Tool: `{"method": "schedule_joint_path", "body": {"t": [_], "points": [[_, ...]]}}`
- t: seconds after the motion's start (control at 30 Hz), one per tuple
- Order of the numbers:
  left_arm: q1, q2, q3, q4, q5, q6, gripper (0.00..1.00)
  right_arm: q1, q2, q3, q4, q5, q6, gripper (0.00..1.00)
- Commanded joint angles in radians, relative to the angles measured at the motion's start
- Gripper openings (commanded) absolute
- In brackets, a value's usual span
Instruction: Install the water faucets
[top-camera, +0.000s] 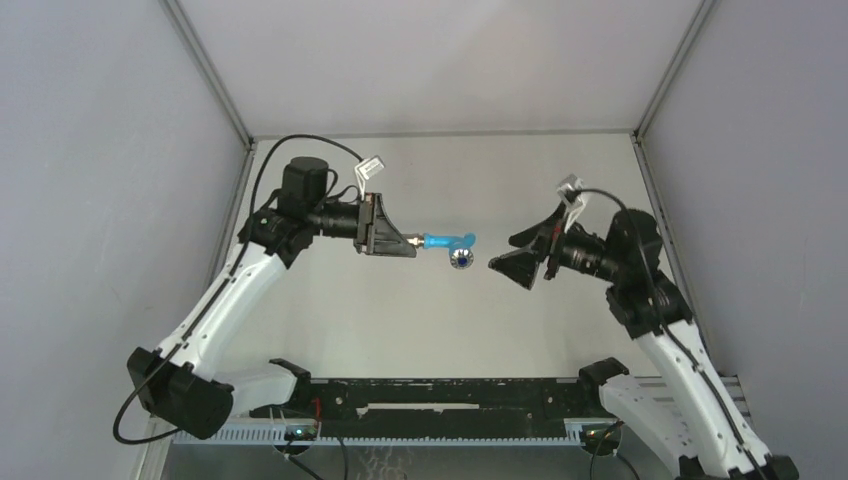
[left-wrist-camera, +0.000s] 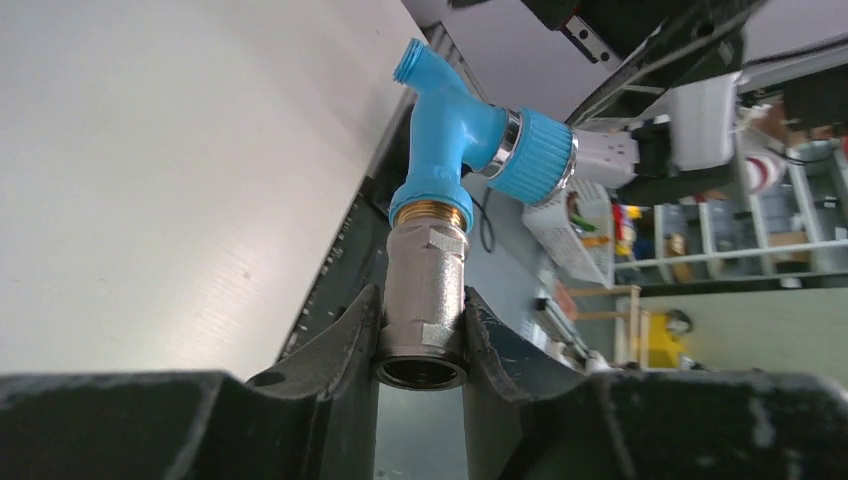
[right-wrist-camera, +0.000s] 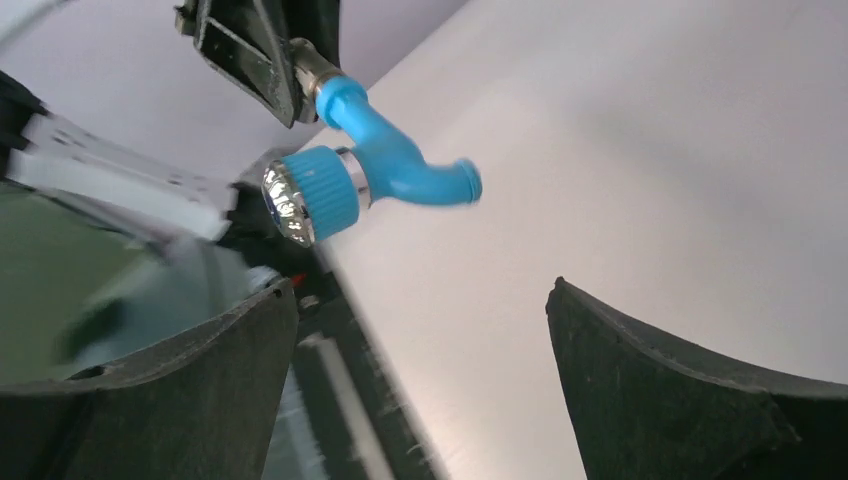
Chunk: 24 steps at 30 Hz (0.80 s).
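Pale surface (top-camera: 400, 320) inside grey walls, black rail (top-camera: 430, 395) along the near edge. Left arm (top-camera: 230, 290) comes up from near left and bends toward the middle. Right arm (top-camera: 660, 320) comes up from near right and bends in to face it. Both wrists are raised above the surface.

Left pincer (top-camera: 405, 242) (left-wrist-camera: 420, 330) points right and is clamped on the grey metal fitting (left-wrist-camera: 425, 290) (top-camera: 412, 241), one black finger on each side. Fitting's open end faces back into the pincer.

Blue tap (top-camera: 448, 242) (left-wrist-camera: 445, 130) (right-wrist-camera: 400, 165) sticks out of the fitting's other end, with a brass ring (left-wrist-camera: 430, 212) showing at the joint. Tap is in mid-air over the middle of the surface, touching nothing but the fitting. Its ribbed blue knob (right-wrist-camera: 305, 195) (left-wrist-camera: 535, 155) with chrome face points toward the near side; the open spout (right-wrist-camera: 465, 185) points toward the right arm.

Right pincer (top-camera: 515, 265) (right-wrist-camera: 420, 290) is just right of the tap, not touching it. Fingers wide apart, nothing between them.
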Motion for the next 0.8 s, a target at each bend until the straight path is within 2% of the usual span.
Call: {"method": "schedule_joint_path", "body": {"t": [0.0, 0.03, 0.1, 0.27, 0.37, 0.5, 0.63, 0.77], "points": [[0.003, 0.022, 0.043, -0.013, 0.171, -0.094, 0.0, 0.109, -0.21, -0.187, 0.338, 0.277, -0.303, 1.0], [0.004, 0.028, 0.04, -0.007, 0.19, -0.109, 0.0, 0.163, -0.28, -0.26, 0.477, 0.314, -0.374, 1.0], [0.003, 0.04, 0.039, -0.002, 0.212, -0.129, 0.0, 0.236, -0.347, -0.371, 0.602, 0.385, -0.497, 1.0], [0.003, 0.094, 0.03, 0.004, 0.267, -0.23, 0.0, 0.364, -0.296, -0.368, 0.492, 0.531, -0.763, 1.0], [0.004, 0.107, 0.02, 0.0, 0.277, -0.259, 0.0, 0.452, -0.294, -0.383, 0.514, 0.601, -0.87, 0.98], [0.004, 0.109, 0.015, -0.008, 0.293, -0.264, 0.0, 0.555, -0.281, -0.394, 0.564, 0.695, -0.978, 0.95], [0.003, 0.105, 0.013, -0.01, 0.288, -0.263, 0.0, 0.581, -0.229, -0.388, 0.594, 0.65, -1.006, 0.94], [0.004, 0.098, 0.009, -0.009, 0.283, -0.256, 0.0, 0.582, -0.164, -0.373, 0.637, 0.585, -0.945, 0.93]]}}
